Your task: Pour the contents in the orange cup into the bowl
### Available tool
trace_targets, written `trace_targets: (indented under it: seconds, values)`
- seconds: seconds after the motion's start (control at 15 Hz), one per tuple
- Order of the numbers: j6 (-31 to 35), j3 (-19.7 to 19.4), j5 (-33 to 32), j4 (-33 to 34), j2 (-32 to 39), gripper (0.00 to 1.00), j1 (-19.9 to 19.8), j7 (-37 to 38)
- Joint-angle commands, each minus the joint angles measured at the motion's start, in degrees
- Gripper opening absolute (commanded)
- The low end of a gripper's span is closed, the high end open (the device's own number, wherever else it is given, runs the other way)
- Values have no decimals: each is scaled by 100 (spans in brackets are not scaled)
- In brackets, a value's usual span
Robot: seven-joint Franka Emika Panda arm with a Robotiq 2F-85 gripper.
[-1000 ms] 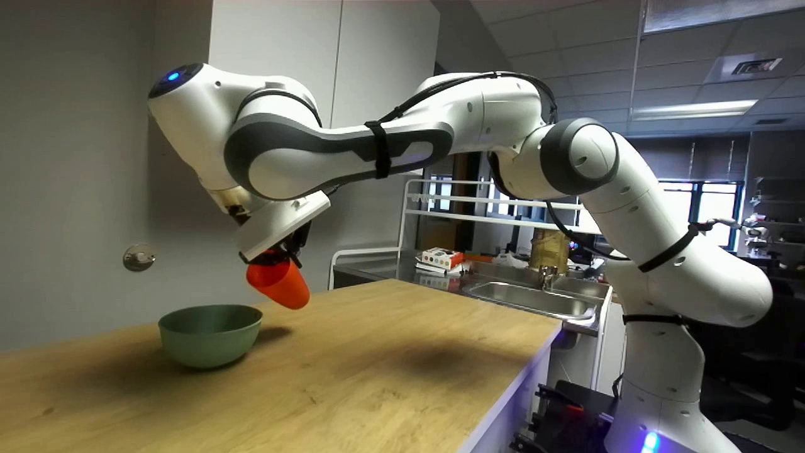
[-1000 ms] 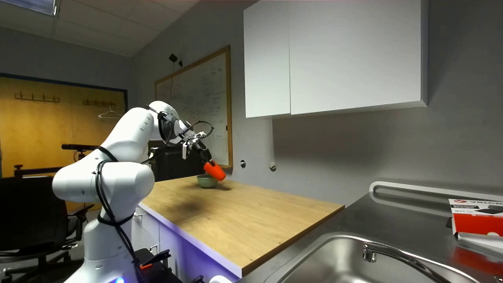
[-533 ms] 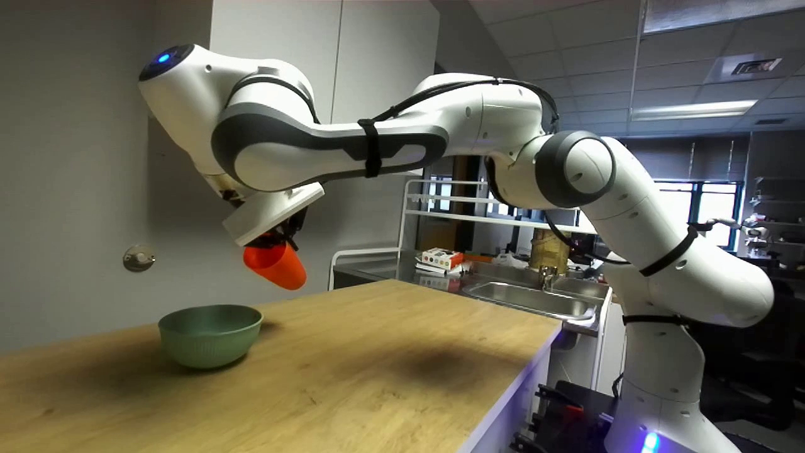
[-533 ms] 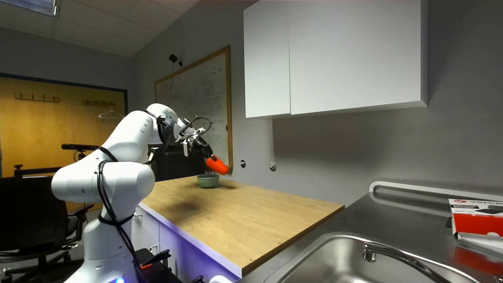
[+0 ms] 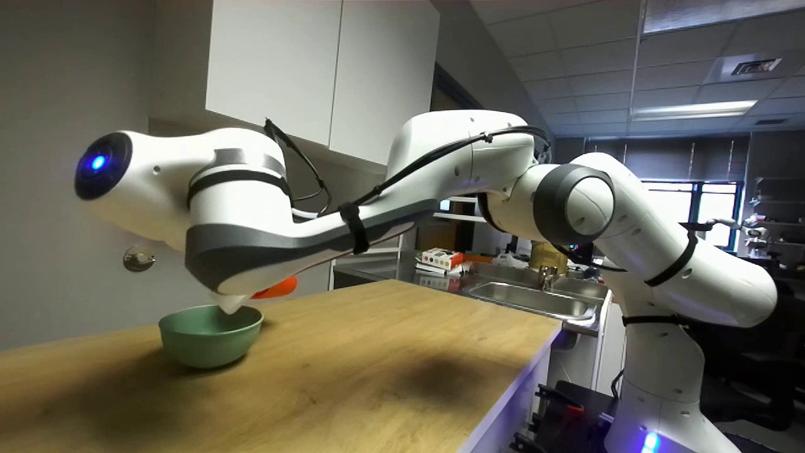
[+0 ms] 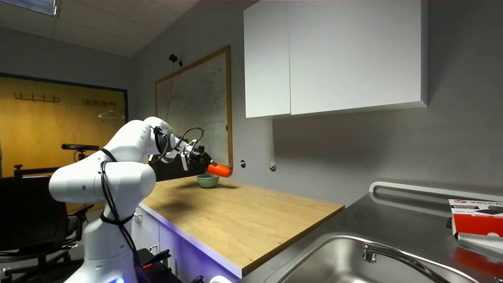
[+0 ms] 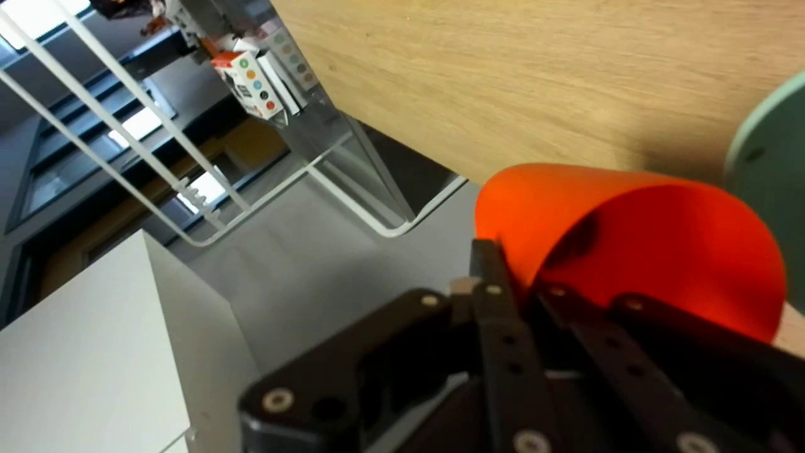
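Note:
My gripper (image 7: 519, 270) is shut on the wall of the orange cup (image 7: 541, 195), one finger outside and one inside. In the wrist view the cup's mouth opens toward the mint-green bowl (image 7: 764, 170), whose rim shows at the right edge. A small dark mark shows inside the bowl; I cannot tell what it is. In an exterior view the gripper (image 6: 209, 162) holds the cup (image 6: 220, 169) tilted near level, above the bowl (image 6: 207, 181). In an exterior view the arm hides the gripper and most of the cup (image 5: 277, 289), just above and behind the bowl (image 5: 210, 347). The cup's contents are not visible.
The bowl stands on the wooden table (image 5: 390, 352) near the wall. A wall cabinet (image 5: 277, 69) hangs above the arm. A metal sink (image 5: 534, 299) and a box (image 5: 441, 258) are beyond the table's end. A white rail (image 7: 390, 229) shows in the wrist view.
The cup first rose slightly, then tipped from a steep slant to near level. The forearm and wrist have dropped and rolled, now covering the gripper in an exterior view. The bowl has not moved.

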Motion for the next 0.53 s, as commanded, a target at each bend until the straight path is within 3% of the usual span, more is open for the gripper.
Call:
trace_targets:
  seconds: [0.0, 0.47]
  values:
    - [-174, -258, -473, 428, 418, 1, 299, -59]
    - [-289, -580, -1104, 629, 786, 1, 560, 19]
